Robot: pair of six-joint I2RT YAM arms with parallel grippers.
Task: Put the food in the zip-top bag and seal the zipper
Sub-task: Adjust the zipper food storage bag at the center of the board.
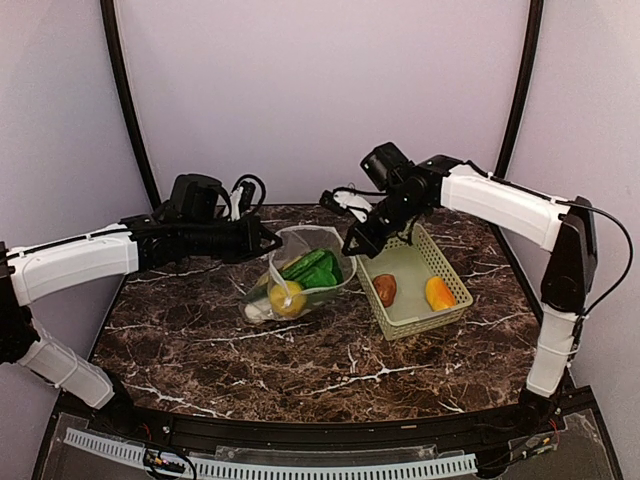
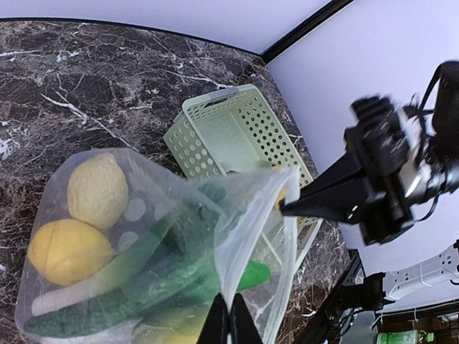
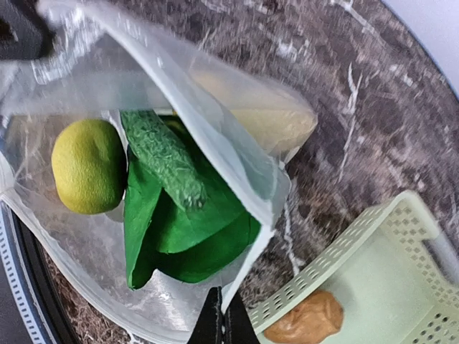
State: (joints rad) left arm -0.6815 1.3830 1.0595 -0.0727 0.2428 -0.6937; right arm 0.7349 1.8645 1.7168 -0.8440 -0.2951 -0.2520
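Cabbage, yellow piece inside zip-top bag; brown piece, orange piece left in basket; zipper unsealed. Left end effector, right end effector seemingly pinch bag mouth.

Left: zip-top bag; right: basket

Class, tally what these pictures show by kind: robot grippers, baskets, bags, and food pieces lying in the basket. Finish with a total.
Grippers: 2 (left gripper, right gripper)
Green basket: 1
Zip-top bag: 1
Food pieces in the basket: 2 (brown piece, orange piece)
Total: 6
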